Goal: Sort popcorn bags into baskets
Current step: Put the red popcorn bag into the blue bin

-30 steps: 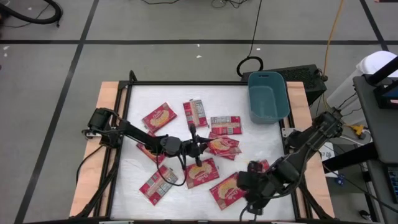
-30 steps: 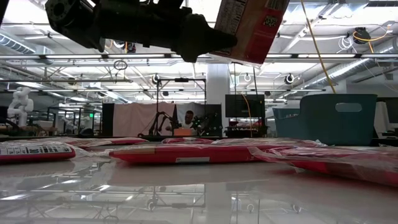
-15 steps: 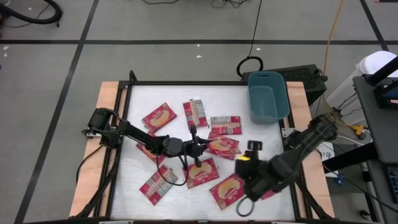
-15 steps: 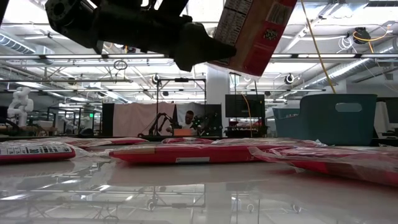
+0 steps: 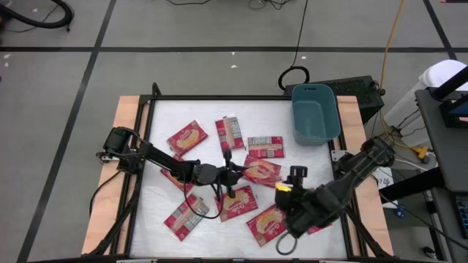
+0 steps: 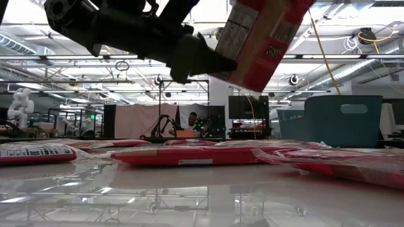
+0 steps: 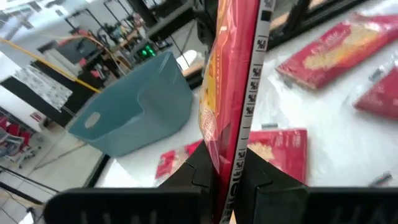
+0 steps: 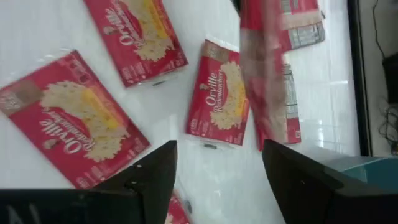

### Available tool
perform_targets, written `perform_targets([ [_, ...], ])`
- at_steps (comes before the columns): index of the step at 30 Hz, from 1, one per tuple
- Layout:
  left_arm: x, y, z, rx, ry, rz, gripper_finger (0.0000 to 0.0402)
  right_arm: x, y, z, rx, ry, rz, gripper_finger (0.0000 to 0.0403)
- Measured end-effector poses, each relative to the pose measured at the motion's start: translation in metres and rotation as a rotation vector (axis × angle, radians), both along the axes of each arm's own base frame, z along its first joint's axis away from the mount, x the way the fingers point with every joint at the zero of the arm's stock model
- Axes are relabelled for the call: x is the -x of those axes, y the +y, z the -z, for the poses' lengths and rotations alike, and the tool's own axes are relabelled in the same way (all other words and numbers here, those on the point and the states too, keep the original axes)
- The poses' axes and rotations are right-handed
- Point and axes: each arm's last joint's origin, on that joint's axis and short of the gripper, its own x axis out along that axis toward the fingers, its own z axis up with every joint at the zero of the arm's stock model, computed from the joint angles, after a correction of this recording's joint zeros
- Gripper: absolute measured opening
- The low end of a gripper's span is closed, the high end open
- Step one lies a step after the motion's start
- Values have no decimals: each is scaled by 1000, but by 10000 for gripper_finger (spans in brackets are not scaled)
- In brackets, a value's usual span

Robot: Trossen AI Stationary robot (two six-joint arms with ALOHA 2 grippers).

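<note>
- The right arm has swung in from the near right corner of the worktop (image 5: 307,157) toward its middle. Its right pincer (image 8: 217,152) has spread wider and now stands released, with nothing between the fingers.
- The left pincer (image 7: 227,165) stays clenched on one popcorn bag (image 7: 233,81), held edge-up above the middle of the worktop. In the low view this bag has tipped further over than a moment ago.
- My reading: the held bag is ready to go to the basket (image 5: 295,117). The right arm is either lining up for a hand-over or about to pick a bag of its own.
- Baskets: one, teal, at the corner where the right and far edges meet. No bag shows inside it.
- Popcorn bags: one held, and about ten lying flat across the middle and near half of the worktop. Some overlap or lie partly under the arms, so that count is not firm.
- Arms: two.
</note>
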Motion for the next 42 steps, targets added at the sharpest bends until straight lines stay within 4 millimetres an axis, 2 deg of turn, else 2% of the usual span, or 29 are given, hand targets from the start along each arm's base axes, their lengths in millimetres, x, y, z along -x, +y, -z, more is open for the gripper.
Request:
perform_targets([
  [8, 0, 2, 2, 27, 14, -6, 26, 1, -4, -2, 124, -59, -27, 231],
  [13, 0, 1, 2, 33, 15, 21, 26, -17, -10, 20, 156, -64, -84, 228],
  [18, 0, 1, 2, 29, 16, 22, 26, -34, -15, 43, 156, -81, -125, 208],
  [22, 0, 1, 2, 28, 15, 22, 26, -36, -21, 49, 172, -64, -115, 171],
  [32, 0, 4, 2, -11, 17, -17, 28, -34, -25, 44, 187, -52, -149, 33],
  [36, -1, 7, 1, -4, 5, -52, 60, -36, -29, 44, 202, -41, -160, 7],
  [39, 1, 4, 0, -9, -11, -137, 111, -34, -35, 40, 212, -27, -162, 13],
  [42, 5, 0, -1, 3, -39, -308, 169, -23, -47, 31, 228, 14, -145, 12],
])
